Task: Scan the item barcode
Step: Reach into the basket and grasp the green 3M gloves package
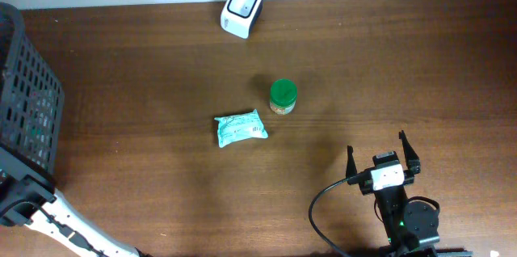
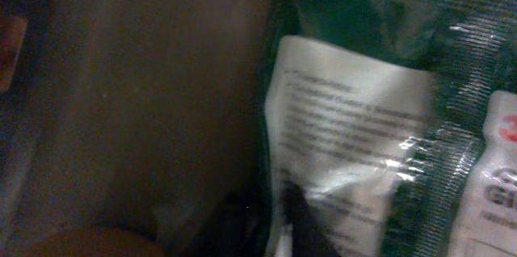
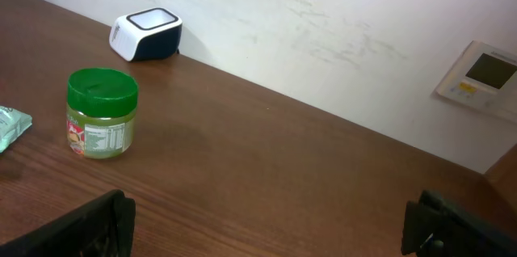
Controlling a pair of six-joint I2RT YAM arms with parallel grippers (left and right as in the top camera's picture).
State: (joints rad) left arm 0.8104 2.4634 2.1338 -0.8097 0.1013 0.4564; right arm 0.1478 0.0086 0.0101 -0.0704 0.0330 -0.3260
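Brown table [image 1: 145, 87], scanner [image 1: 241, 10], green-lidded jar [image 1: 283, 97]

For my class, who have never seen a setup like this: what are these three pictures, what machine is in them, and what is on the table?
This is a robot with two arms at a wooden table, each ending in a two-finger claw. One picture looks straight down from above; the other two come from cameras on each wrist.

On the table lie a teal packet, a green-lidded jar and a white barcode scanner near the far edge. A black basket stands at the left.

The right claw rests open and empty. The left arm reaches into the basket; its camera shows a dark green package with a white label very close up. The picture is too blurred to tell whether the left claw grips it.
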